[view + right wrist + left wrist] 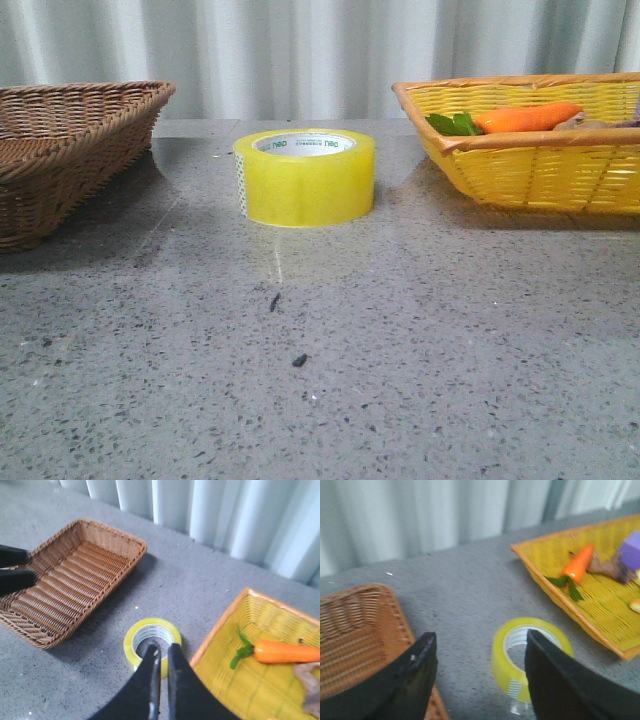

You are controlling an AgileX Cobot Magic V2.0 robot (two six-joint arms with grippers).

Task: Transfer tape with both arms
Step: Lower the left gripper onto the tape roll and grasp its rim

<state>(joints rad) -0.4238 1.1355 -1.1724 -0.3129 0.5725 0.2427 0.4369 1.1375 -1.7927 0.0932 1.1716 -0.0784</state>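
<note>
The tape [305, 185], a wide yellow roll with a white core and green lettering, lies flat on the grey table between two baskets. No gripper shows in the front view. In the left wrist view my left gripper [480, 635] is open and empty above the table, and the tape [505, 655] lies below, partly hidden behind one finger. In the right wrist view my right gripper [163, 647] is shut and empty, high above the tape [137, 637], with its tips over the roll's hole. Black fingers [12, 580] of the left gripper show over the brown basket.
An empty brown wicker basket [70, 130] stands at the left. A yellow wicker basket [540, 170] at the right holds an orange carrot [525, 118] with green leaves, a purple block [632, 550] and other small items. A white curtain hangs behind the table.
</note>
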